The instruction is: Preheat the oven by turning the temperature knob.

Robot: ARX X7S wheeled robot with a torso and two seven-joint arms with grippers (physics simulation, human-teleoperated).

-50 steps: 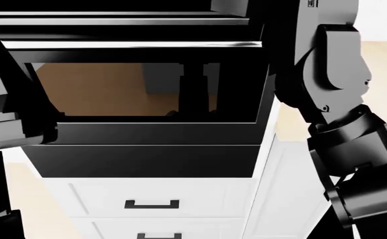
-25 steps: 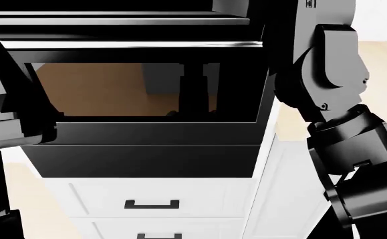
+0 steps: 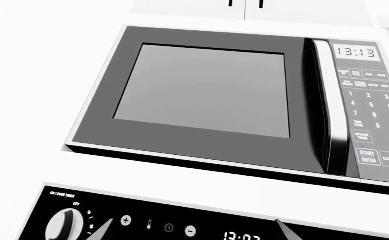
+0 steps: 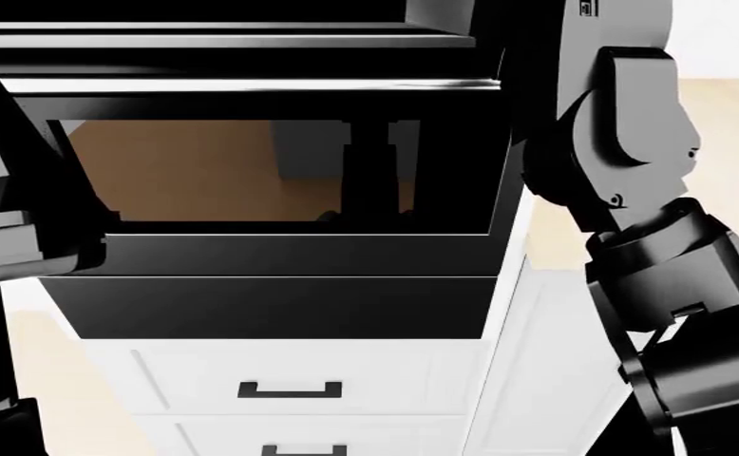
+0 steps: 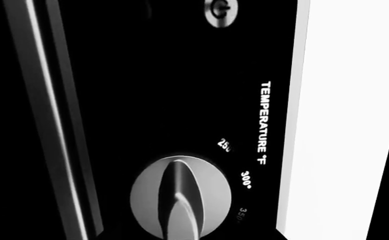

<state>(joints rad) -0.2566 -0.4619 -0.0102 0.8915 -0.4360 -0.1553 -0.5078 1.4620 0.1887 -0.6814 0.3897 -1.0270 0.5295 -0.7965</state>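
Observation:
The oven (image 4: 281, 249) is glossy black with a wide dark glass window (image 4: 217, 171), a silver bar handle (image 4: 243, 85) and a plain black panel (image 4: 281, 309). In the right wrist view the grey temperature knob (image 5: 151, 197) fills the near edge, with "TEMPERATURE °F" (image 5: 265, 117) and 250, 300, 350 marks beside it. A pale tapered shape lies over the knob's ridge; I cannot tell whether it is the ridge or the right gripper's tips. My left gripper (image 3: 194, 229) is open and empty, its fingertips (image 3: 104, 227) spread before the control panel (image 3: 208, 225).
A microwave (image 3: 208, 95) sits above the oven panel, with a timer knob (image 3: 61, 225) at the panel's end. White drawers (image 4: 293, 389) lie below the oven. My left arm (image 4: 15, 237) and right arm (image 4: 635, 190) flank the oven front.
The right arm has shifted slightly left and up. The left arm has edged slightly left. The oven looks unchanged.

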